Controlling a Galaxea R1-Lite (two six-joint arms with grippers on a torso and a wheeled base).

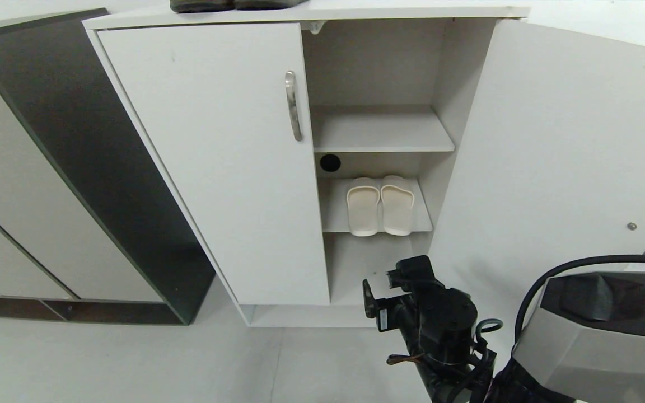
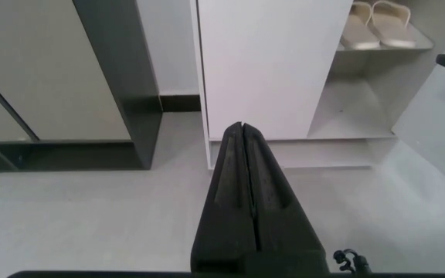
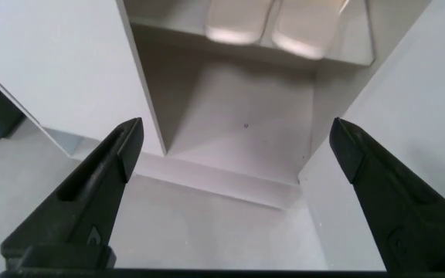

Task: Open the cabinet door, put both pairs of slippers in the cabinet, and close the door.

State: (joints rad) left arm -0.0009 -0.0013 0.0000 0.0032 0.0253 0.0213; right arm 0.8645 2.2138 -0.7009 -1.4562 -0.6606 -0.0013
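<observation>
The cabinet (image 1: pixel 412 10) occupies the centre of the head view. Its right door (image 1: pixel 557 145) stands swung open at centre right. Its left door (image 1: pixel 216 168) is shut, with the handle (image 1: pixel 293 105) upright.

A white pair of slippers (image 1: pixel 380 205) sits side by side on the lower shelf (image 1: pixel 333 221), just below frame centre. A dark pair (image 1: pixel 233 4) lies on the cabinet's top, cut by the upper edge.

The right pincer (image 3: pixel 236 131) is released, fingers wide apart, facing the bottom compartment. The left pincer (image 2: pixel 242 131) is clenched, grasping nothing, above the floor (image 2: pixel 91 208).
</observation>
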